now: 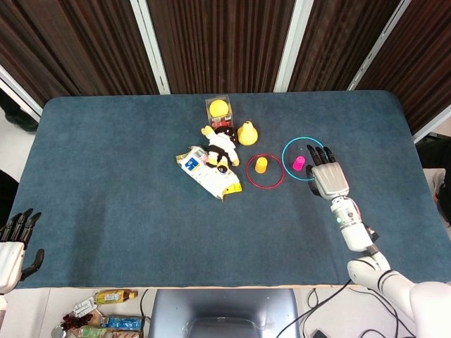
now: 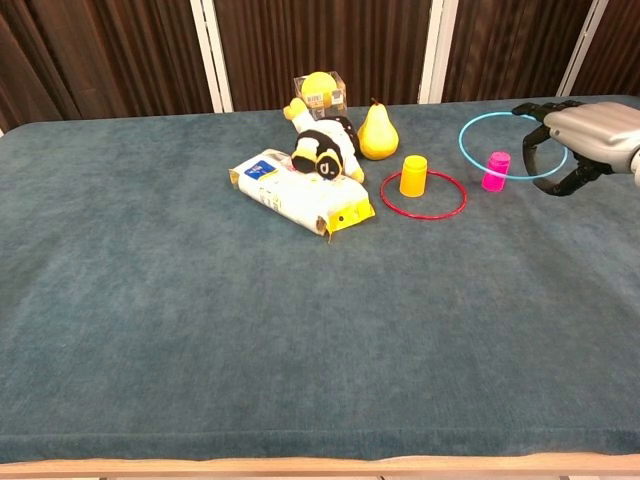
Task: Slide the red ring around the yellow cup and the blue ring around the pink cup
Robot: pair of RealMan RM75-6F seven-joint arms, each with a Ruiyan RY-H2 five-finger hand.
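The blue ring [image 1: 282, 156] [image 2: 460, 146] is gripped on its right side by my right hand [image 1: 325, 176] [image 2: 582, 138]. Both views show the pink cup [image 1: 299, 163] [image 2: 495, 171] upright inside the ring's outline. The ring looks tilted and slightly off the cloth. Left of it, the red ring [image 1: 265, 189] [image 2: 423, 218] lies flat around the upright yellow cup [image 1: 261, 165] [image 2: 413, 176]. My left hand [image 1: 13, 245] hangs off the table's near left corner, fingers spread and holding nothing.
A wipes packet [image 1: 204, 172] [image 2: 300, 195], a plush toy [image 1: 220, 146] [image 2: 322, 146], a yellow pear [image 1: 246, 133] [image 2: 377, 133] and a clear box with a yellow ball [image 1: 218, 108] [image 2: 320, 92] cluster left of the cups on the blue cloth table [image 1: 113, 183].
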